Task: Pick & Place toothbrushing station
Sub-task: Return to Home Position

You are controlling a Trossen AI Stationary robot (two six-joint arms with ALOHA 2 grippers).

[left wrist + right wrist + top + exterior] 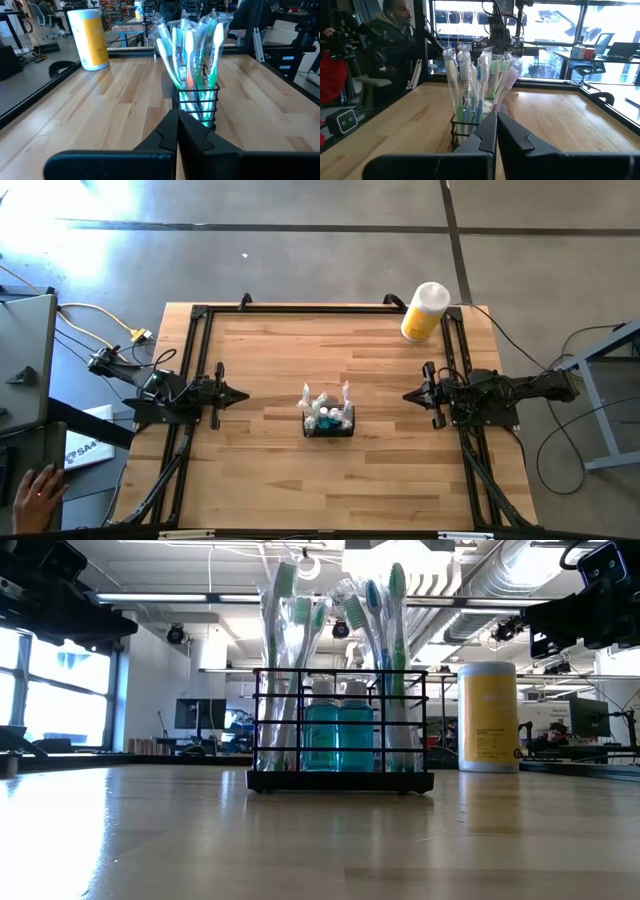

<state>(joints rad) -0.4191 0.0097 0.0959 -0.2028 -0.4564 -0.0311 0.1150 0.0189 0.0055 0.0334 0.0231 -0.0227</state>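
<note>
Homing looked nearly done to me: left gripper [238, 394] and right gripper [410, 394], closed empty, sat near opposite edges of the table [270, 470]; the wire-mesh caddy [329, 425] needed no touching.

My left gripper [238, 394] hangs well apart from the toothbrushing station [329, 420], on its left in the high view. Its fingers are pressed tip to tip, grip nothing, and point toward the station. My right gripper [410, 394] mirrors it on the station's other side, equally well apart, with its fingers closed together, empty, and aimed back at the station. Both of my arms are folded back, with forearms level and wrists straight.
</note>
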